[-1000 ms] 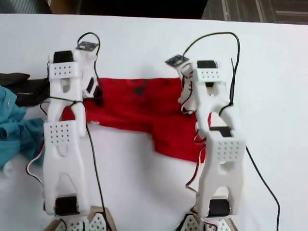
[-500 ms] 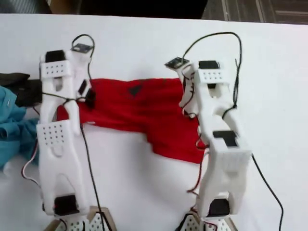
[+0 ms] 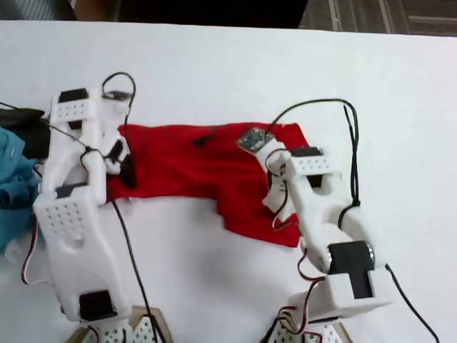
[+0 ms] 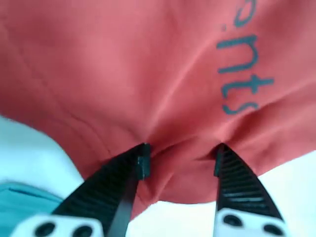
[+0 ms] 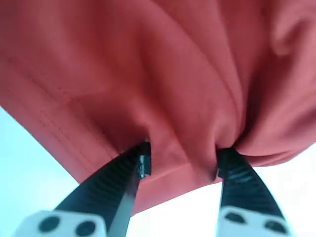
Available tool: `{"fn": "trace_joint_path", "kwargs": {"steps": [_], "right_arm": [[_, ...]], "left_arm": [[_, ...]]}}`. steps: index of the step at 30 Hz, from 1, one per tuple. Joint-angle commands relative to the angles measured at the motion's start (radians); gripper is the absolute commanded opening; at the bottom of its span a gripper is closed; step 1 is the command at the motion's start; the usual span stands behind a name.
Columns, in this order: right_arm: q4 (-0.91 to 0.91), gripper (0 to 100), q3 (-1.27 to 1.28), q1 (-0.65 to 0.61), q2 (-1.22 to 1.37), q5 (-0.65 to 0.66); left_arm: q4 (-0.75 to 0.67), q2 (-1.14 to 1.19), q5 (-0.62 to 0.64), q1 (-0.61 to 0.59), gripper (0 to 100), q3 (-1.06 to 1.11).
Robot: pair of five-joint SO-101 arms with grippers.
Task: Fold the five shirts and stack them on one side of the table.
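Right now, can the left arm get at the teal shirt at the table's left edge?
Probably yes. The teal shirt lies close beside that arm with nothing between them. The left gripper is open, its tips pressed on the red shirt, so it would have to lift off first.

The left pincer (image 4: 181, 157) presses its two black fingers (image 4: 237, 182), set apart, down into a red shirt (image 4: 123, 74), with a ridge of cloth bunched between the tips. Teal lettering (image 4: 242, 59) runs across the shirt. White desk (image 4: 291, 197) shows beyond the hem, and teal fabric (image 4: 24, 195) lies at one corner.
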Motion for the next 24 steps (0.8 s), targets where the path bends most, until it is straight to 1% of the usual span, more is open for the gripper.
{"fn": "trace_joint_path", "kwargs": {"steps": [1,5,9,14,18,21,24], "right_arm": [[-0.008,22.0,0.035,0.031,-0.012,0.041],[-0.015,22.0,0.031,0.082,-0.013,0.103],[-0.015,22.0,0.031,0.119,-0.013,0.115],[-0.015,22.0,0.031,0.127,-0.016,0.132],[0.005,22.0,0.014,0.125,-0.022,0.132],[0.079,22.0,-0.058,0.127,-0.022,0.127],[0.168,22.0,-0.178,0.127,-0.022,0.126]], "left_arm": [[-0.112,-0.043,-0.011,-0.020,24,0.042],[-0.121,-0.054,-0.002,-0.015,24,-0.042],[-0.123,-0.043,0.041,-0.015,24,-0.206],[-0.109,-0.044,0.044,0.011,24,-0.360],[0.018,-0.046,0.044,0.029,24,-0.470],[0.124,-0.044,0.041,0.028,24,-0.541],[0.198,-0.043,0.040,0.012,24,-0.512]]}}
